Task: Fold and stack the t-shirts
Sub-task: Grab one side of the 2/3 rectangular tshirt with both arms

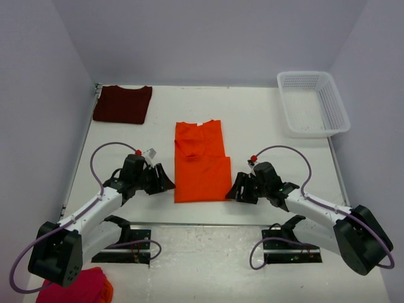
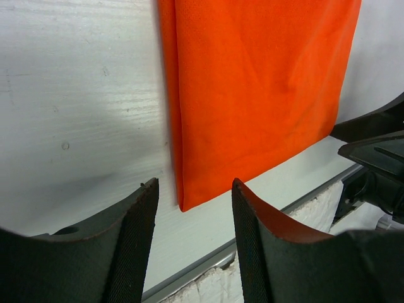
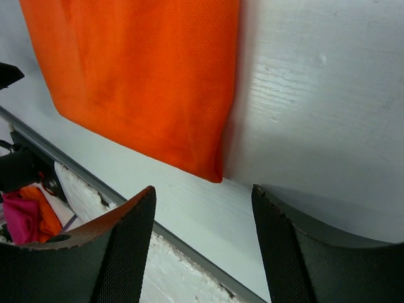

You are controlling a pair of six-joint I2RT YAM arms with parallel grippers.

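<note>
Robot lab test cell. White worktop (image 1: 265,126) boxed in by plain pale walls (image 1: 208,38) on three sides. Left arm (image 1: 95,211) and right arm (image 1: 315,208) bolted to black base plates (image 1: 123,247) at near edge, purple cables (image 1: 112,144) looping loose. Sparse contents: white plastic basket (image 1: 312,104), orange t-shirt (image 1: 201,167), maroon t-shirt (image 1: 122,103).

Pink-red cloth bundle (image 1: 74,287) cut off at bottom edge, orange t-shirt (image 2: 259,95) cropped in wrist views

I see open table (image 1: 265,126) btwn the orange shirt (image 1: 201,165) and the basket (image 1: 312,104) (far right corner). Maroon shirt (image 1: 122,104) blocks the far left. Left gripper (image 1: 164,182) and right gripper (image 1: 236,189) crowd the orange shirt's near corners, jaws apart.
</note>
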